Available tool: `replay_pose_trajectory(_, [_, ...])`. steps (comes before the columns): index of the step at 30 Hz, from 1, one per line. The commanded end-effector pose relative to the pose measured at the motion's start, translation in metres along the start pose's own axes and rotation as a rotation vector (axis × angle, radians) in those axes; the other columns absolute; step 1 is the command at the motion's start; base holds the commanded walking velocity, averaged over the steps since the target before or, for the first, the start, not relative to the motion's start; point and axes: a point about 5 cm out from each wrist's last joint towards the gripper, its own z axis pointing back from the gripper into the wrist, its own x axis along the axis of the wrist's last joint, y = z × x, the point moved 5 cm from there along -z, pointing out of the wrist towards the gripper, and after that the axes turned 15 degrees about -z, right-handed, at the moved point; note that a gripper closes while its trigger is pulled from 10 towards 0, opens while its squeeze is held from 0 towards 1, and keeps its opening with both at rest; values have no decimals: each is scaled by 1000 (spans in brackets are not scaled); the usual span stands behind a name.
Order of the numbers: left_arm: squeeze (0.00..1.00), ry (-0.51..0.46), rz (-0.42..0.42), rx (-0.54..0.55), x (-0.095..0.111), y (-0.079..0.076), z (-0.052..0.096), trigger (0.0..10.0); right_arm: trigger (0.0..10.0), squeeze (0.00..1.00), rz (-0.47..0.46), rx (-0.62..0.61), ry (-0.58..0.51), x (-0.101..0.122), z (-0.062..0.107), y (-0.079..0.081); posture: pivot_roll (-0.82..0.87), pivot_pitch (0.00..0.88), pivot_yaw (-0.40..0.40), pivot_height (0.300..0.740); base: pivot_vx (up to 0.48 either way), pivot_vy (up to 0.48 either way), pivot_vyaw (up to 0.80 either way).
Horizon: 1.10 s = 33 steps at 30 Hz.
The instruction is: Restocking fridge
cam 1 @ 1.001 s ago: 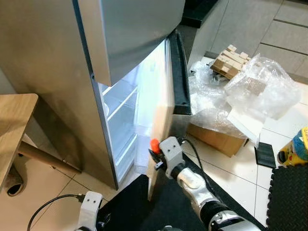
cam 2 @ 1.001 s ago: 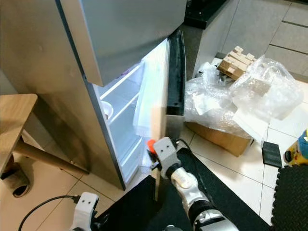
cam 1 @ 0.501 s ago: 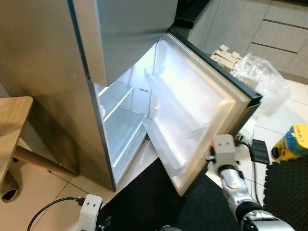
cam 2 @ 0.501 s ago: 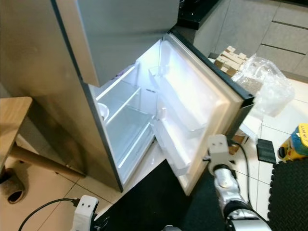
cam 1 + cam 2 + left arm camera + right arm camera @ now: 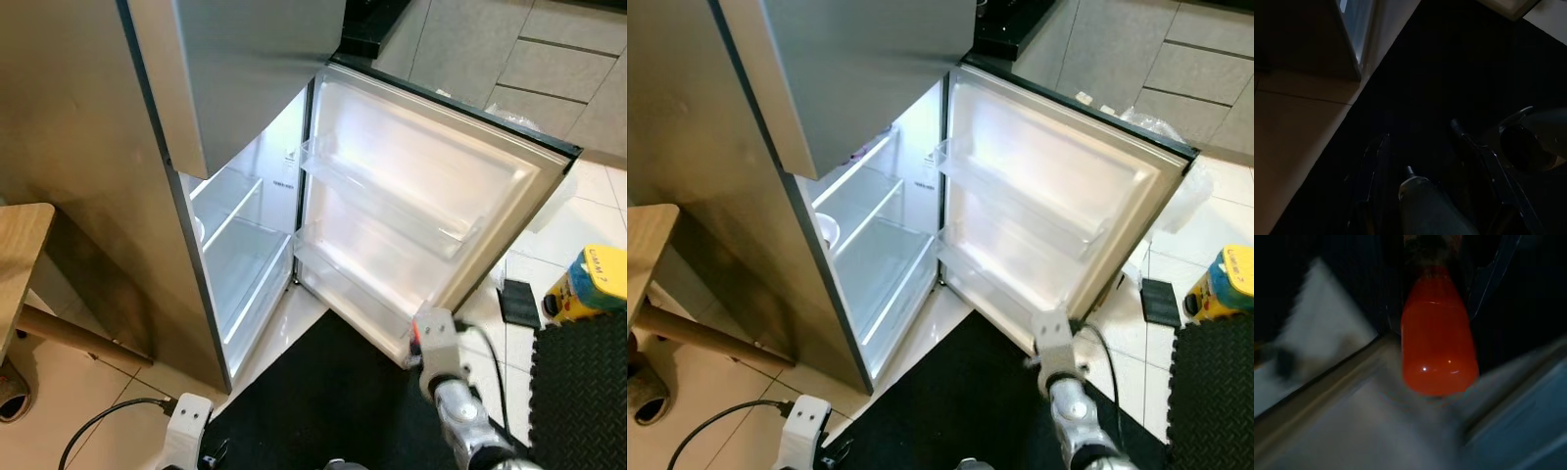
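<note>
In front of the robot, a steel fridge (image 5: 88,147) is seen with its lower door (image 5: 431,186) swung wide open, so that the white inner lining and two clear door racks (image 5: 387,206) are turned toward the camera. Inside the lit compartment, glass shelves (image 5: 240,259) are visible, and a small white bowl-like object (image 5: 826,231) is set at the left end of one shelf. The freezer door (image 5: 245,69) above is shut. The right claw (image 5: 416,338) is held low at the bottom outer corner of the open door, just beside its edge; in the right wrist view an orange bottle (image 5: 1439,340) is seen pinched between the black fingers (image 5: 1488,279), its end close against the blurred door edge. The left claw (image 5: 1425,161) is hung idle above the black floor mat (image 5: 323,401), and in the dark left wrist view its fingers are spread apart, with a dark cylindrical thing (image 5: 1425,205) seen between them that cannot be identified. At the left edge a wooden surface (image 5: 20,255) is seen beside the fridge. On the tiled floor (image 5: 588,206) to the right, a yellow and blue container (image 5: 593,284) stands next to a second black mat (image 5: 583,392). A crumpled plastic wrap (image 5: 1190,191) is partly hidden behind the open door
</note>
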Motion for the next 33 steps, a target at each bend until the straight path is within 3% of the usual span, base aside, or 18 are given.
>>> replay_pose_trajectory(1, [0, 25, 81, 48, -8, -2, 1, 10000, 10000, 0, -2, 28, 94, -27, 9, -2, -149, 97, -35, 740, 0, 0, 0])
replay_pose_trajectory(2, [0, 20, 150, 105, -8, 4, 2, 10000, 10000, 0, -19, 33, 118, -36, 13, -2, -150, 100, -30, 740, 0, 0, 0])
replay_pose_trajectory(5, [0, 13, 207, 157, -8, 9, 2, 10000, 10000, 0, -43, 22, 121, -40, 16, -3, -150, 100, -30, 740, 0, 0, 0])
replay_pose_trajectory(7, [0, -40, 265, 230, 2, 21, 1, 10000, 10000, 0, -97, -13, 110, -41, 16, -5, -154, 112, -16, 740, 0, 0, 0])
replay_pose_trajectory(10, [0, -62, 238, 238, 8, 24, 0, 10000, 10000, 0, -97, -29, 114, -43, 17, -7, -154, 112, -11, 740, 0, 0, 0])
replay_pose_trajectory(14, [0, -42, 165, 178, 10, 16, -4, 10000, 10000, 0, -82, -32, 122, -43, 16, -6, -150, 116, 2, 740, 0, 0, 0])
replay_pose_trajectory(22, [0, -42, 187, 168, 12, 11, -7, 10000, 10000, 0, -101, -26, 88, -31, 12, -7, -144, 105, -16, 740, 0, 0, 0])
replay_pose_trajectory(26, [0, -37, 125, 118, 14, 1, -9, 10000, 10000, 0, -118, -53, 82, -29, 12, -13, -139, 103, -21, 740, 0, 0, 0])
replay_pose_trajectory(29, [0, -31, 121, 88, 10, -5, -8, 10000, 10000, 0, -144, -64, 66, -28, 12, -16, -155, 100, 6, 740, 0, 0, 0])
replay_pose_trajectory(33, [0, -25, 103, 30, 10, -13, -10, 10000, 10000, 0, -165, -79, 77, -33, 15, -19, -137, 97, -19, 740, 0, 0, 0])
